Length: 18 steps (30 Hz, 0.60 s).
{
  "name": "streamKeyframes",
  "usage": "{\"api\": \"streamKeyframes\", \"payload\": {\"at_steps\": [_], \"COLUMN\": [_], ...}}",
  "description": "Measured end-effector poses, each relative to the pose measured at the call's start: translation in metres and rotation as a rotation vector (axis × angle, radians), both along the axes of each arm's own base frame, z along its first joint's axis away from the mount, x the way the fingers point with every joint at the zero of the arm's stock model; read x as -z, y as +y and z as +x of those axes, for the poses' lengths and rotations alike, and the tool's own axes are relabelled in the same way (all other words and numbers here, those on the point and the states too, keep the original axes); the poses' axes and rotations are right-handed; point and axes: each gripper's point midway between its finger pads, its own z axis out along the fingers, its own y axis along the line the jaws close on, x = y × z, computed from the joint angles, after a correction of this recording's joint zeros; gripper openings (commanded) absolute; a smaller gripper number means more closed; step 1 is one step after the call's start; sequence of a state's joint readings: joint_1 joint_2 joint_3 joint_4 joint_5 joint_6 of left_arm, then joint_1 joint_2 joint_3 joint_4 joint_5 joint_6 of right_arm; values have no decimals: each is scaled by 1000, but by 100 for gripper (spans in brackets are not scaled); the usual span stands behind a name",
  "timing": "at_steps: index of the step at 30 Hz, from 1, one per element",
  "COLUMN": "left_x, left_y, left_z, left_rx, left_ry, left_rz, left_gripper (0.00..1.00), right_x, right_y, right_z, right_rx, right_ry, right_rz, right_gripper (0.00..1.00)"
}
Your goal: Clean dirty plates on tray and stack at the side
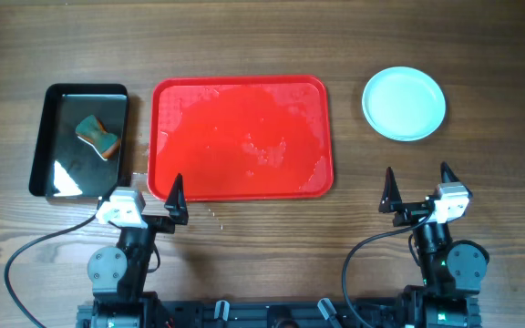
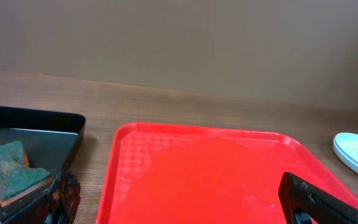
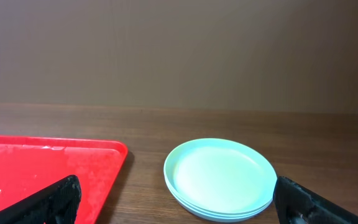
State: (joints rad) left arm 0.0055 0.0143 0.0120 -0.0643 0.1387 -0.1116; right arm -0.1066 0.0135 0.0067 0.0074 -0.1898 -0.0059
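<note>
The red tray (image 1: 240,137) lies at the table's middle, wet and bare of plates; it also shows in the left wrist view (image 2: 210,174) and the right wrist view (image 3: 42,165). The pale mint plates (image 1: 404,103) sit stacked to the right of the tray; the right wrist view (image 3: 219,177) shows three edges. My left gripper (image 1: 149,202) is open and empty at the tray's near left corner. My right gripper (image 1: 417,189) is open and empty, in front of the stack.
A glossy black tray (image 1: 57,173) at the left holds a green and orange sponge (image 1: 97,136), also seen in the left wrist view (image 2: 8,171). Water drops lie on the wood by the red tray's near edge.
</note>
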Motion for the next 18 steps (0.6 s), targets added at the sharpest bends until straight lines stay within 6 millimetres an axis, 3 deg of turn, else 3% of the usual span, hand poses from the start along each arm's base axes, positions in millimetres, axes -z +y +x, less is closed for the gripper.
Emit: {"api": "streamKeyframes", "payload": {"at_steps": [8,18], "left_x": [1,1], "left_y": [7,3], "left_z": [1,0], "left_rx": [-45,-11], "left_ry": [7,-19], "left_rz": [-16,196], "left_gripper": [100,100], "right_x": [0,0], "right_y": [0,0], "right_z": [0,0], "right_rx": [0,0], "right_ry": [0,0], "right_rz": [0,0], "right_gripper": [100,100]}}
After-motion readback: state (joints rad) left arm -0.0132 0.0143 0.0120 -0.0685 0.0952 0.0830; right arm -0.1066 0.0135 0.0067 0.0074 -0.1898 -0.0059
